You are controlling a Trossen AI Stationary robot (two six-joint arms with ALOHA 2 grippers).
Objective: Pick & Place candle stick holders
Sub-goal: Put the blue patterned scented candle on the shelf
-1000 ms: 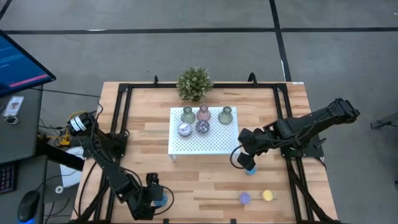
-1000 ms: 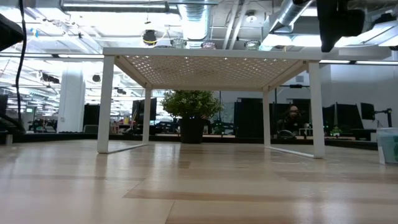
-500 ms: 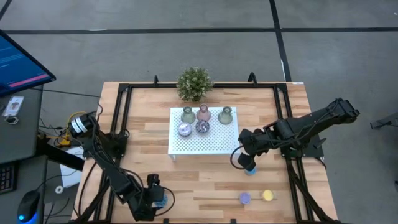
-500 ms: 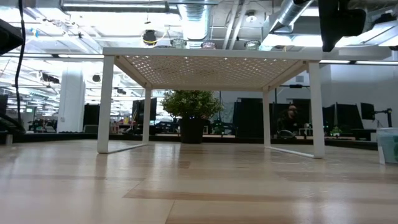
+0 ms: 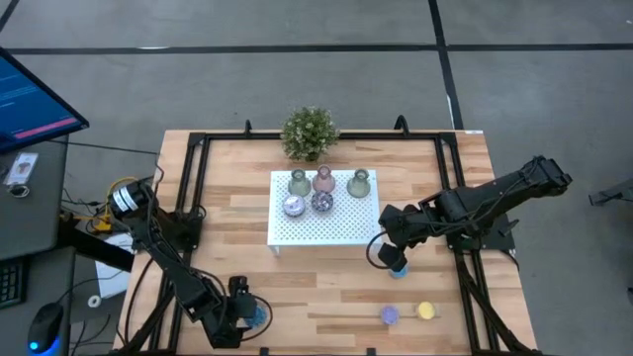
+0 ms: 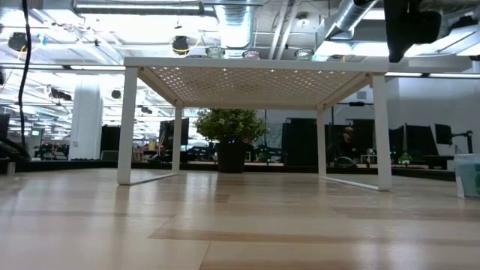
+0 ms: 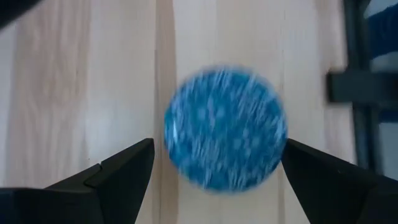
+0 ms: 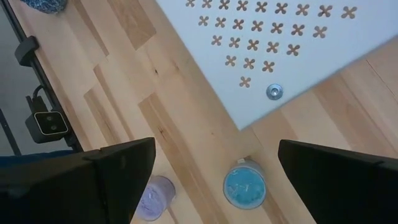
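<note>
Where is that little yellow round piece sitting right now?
In the high view, the yellow puck lies on the table's near right part, just right of the lilac puck and below the right gripper.

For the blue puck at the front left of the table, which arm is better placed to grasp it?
The left. Its gripper is open right over the blue puck, one finger on each side. The right gripper hangs over another puck on the table's right side.
</note>
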